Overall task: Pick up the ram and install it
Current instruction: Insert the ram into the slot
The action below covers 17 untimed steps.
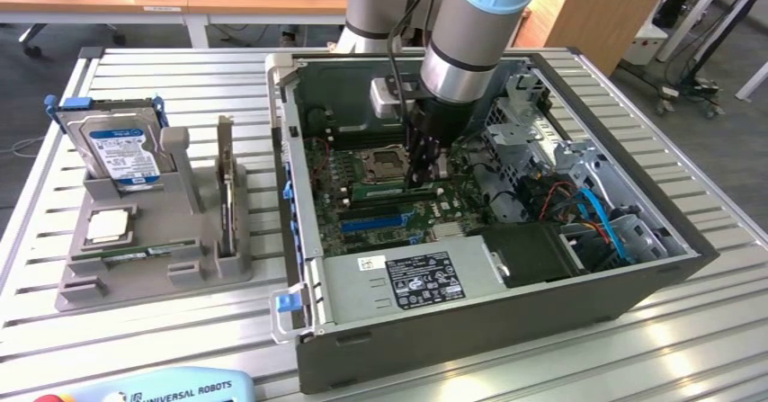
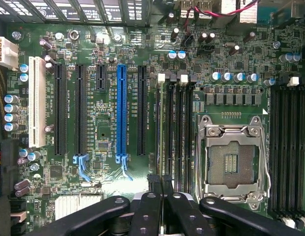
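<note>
My gripper (image 1: pixel 423 175) reaches down into the open computer case (image 1: pixel 480 330), just to the exterior view's right of the empty processor socket (image 1: pixel 384 161). A thin green ram (image 1: pixel 360 190) appears to stand on edge in the slots beside that socket. In the wrist view the gripper (image 2: pixel 161 179) is shut, its dark fingertips (image 2: pixel 153 183) together over the near end of the black ram slots (image 2: pixel 174 128). Nothing shows held between them. Whether they touch the stick I cannot tell. A second green ram (image 1: pixel 135 254) lies in the grey holder (image 1: pixel 84 290).
The holder also carries a blue-labelled hard drive (image 1: pixel 120 150), a square silver processor (image 1: pixel 106 227) and an upright board (image 1: pixel 225 186). Inside the case are the power supply (image 1: pixel 408 281), drive cages and blue cables (image 1: pixel 600 222). A teach pendant (image 1: pixel 168 391) lies at the table's front.
</note>
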Motion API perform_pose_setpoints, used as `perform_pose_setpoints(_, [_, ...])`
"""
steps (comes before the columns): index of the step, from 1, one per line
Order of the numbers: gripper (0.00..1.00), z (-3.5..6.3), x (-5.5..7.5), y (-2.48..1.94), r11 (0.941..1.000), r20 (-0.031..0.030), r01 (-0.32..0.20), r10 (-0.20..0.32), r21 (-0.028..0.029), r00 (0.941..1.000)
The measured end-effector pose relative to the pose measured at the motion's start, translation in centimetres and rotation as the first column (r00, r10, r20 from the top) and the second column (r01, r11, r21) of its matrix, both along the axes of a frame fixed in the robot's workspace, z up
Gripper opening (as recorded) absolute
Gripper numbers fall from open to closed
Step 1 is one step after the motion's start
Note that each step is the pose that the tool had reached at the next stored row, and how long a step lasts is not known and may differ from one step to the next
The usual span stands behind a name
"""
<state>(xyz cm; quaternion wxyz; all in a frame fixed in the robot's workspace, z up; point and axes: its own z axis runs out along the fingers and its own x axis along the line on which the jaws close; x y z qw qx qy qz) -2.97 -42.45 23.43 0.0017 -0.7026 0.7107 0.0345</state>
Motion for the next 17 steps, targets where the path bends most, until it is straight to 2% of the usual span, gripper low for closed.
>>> perform_pose_setpoints(17, [0.11, -0.10, -0.10, 0.08, 1.0000, 0.0000, 0.000, 0.000, -0.0002, 1.0000])
